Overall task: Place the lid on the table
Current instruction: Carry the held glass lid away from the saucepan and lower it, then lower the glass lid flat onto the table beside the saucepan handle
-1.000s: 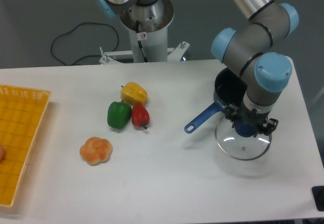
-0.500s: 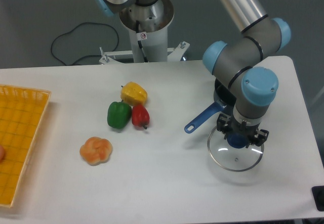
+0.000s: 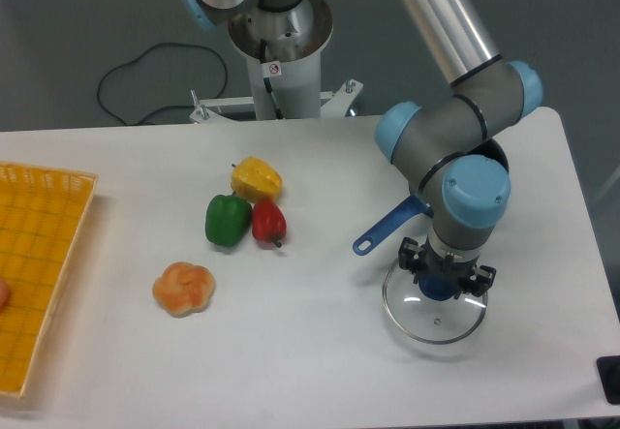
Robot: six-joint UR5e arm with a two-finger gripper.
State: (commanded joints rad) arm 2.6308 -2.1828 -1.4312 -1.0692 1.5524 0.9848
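1. Table [image 3: 320,352]: white, rounded corners, spanning most of the view.
2. Arm [image 3: 455,138]: grey with blue caps, coming down from the top over the table's right side.
3. Tray [image 3: 39,255]: yellow mesh, at the left edge, partly cut off.
4. Lid [image 3: 433,305]: clear glass with metal rim, low over the right front of the table, roughly level; touching the surface or just above it, cannot tell.
5. Pan [image 3: 387,226]: mostly hidden behind the arm, blue handle sticking out to the left, just behind the lid.
6. Gripper [image 3: 446,282]: pointing straight down, fingers closed in on the blue knob [image 3: 444,287] at the lid's centre.
7. Bun [image 3: 184,288]: orange, left of centre, alone.
8. Peppers near the middle, bunched together: green [image 3: 228,220], yellow [image 3: 257,178] behind, red [image 3: 268,222] to the right.
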